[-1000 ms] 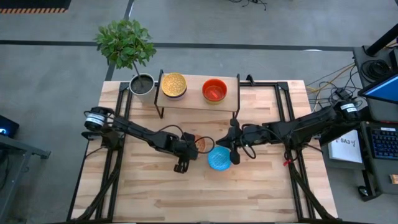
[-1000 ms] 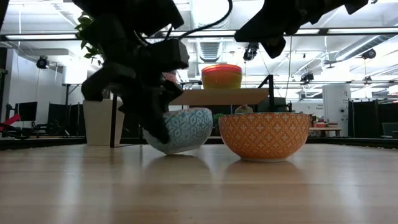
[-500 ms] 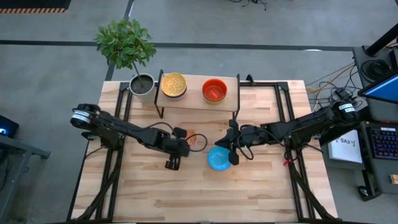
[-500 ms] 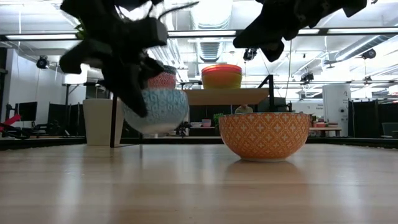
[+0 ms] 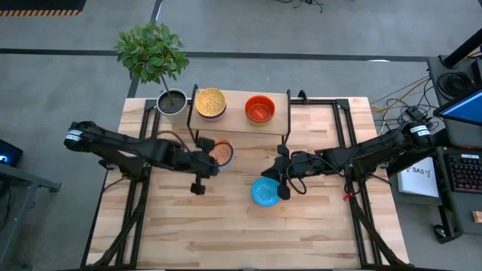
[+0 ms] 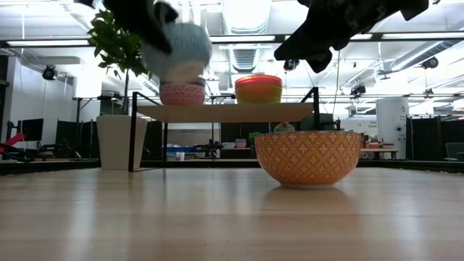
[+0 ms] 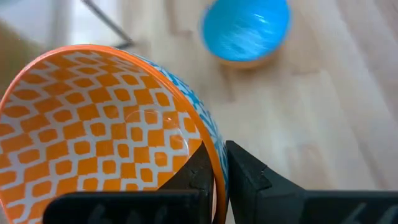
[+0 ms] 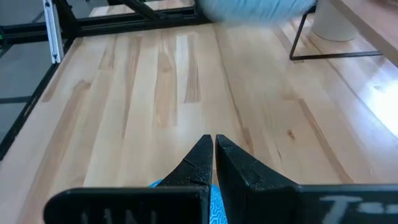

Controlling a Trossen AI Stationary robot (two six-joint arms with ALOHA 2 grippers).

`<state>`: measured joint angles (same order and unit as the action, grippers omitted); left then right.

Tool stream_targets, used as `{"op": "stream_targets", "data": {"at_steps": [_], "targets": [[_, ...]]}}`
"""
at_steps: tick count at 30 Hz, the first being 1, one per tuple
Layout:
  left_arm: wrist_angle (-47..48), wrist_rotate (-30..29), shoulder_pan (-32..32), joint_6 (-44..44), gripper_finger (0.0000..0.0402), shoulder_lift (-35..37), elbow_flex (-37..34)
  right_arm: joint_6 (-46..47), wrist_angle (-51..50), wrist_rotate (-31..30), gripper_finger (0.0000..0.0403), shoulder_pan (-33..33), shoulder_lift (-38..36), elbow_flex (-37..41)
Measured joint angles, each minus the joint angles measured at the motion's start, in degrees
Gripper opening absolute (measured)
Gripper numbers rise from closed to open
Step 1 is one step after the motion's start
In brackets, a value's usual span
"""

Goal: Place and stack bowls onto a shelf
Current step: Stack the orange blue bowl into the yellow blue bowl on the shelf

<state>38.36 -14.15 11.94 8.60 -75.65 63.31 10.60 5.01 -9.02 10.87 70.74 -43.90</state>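
Note:
My left gripper [image 7: 217, 163] is shut on a bowl [image 5: 220, 153] that is blue-white patterned outside and orange patterned inside. It hangs in the air [image 6: 185, 43] in front of the shelf [image 5: 239, 123]. A second bowl [image 5: 264, 191], bright blue inside and orange patterned outside [image 6: 308, 157], stands on its base on the table. My right gripper [image 8: 213, 144] hovers shut above that bowl's right rim [image 5: 282, 181]. The shelf carries a yellow speckled stack [image 5: 211, 102] and a red-orange stack [image 5: 260, 109]. My left gripper pinches the blue-white bowl by its rim [image 7: 208, 140], one finger [image 7: 196, 171] inside the bowl and one finger [image 7: 245, 168] outside. The bowl is lifted clear of the table, mouth up, about level with the top of the shelf's stacks in the low view.
A grey plant pot [image 5: 172, 102] with a leafy plant stands at the shelf's left end. The shelf's thin black legs [image 6: 133, 138] reach down to the table. Bare wood [image 5: 248, 233] lies toward the near edge.
My left gripper has lifted the blue-white bowl off the table beside the other bowl. It has carried it up, toward the table's left and far edge, closer to the shelf. The orange patterned bowl has stayed in place.

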Motion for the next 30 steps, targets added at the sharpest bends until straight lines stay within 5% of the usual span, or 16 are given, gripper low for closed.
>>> {"op": "stream_targets", "data": {"at_steps": [7,14,22,30], "targets": [[13.29,-5.94,-3.83,9.18,0.0009,-0.04,14.01,-0.8,-0.47,0.04,0.0009,0.0,0.0,0.0],[21.55,-6.21,-15.85,16.92,0.001,-1.45,24.53,-0.71,-2.06,0.44,0.0009,0.0,0.0,0.0],[21.9,6.03,-32.75,19.76,0.001,-3.27,26.08,-1.19,-2.24,0.46,0.0009,0.0,0.63,0.04],[21.91,7.47,-37.53,20.91,0.0011,-8.39,25.96,-1.7,-2.38,0.44,0.0009,0.0,0.63,0.07]]}}
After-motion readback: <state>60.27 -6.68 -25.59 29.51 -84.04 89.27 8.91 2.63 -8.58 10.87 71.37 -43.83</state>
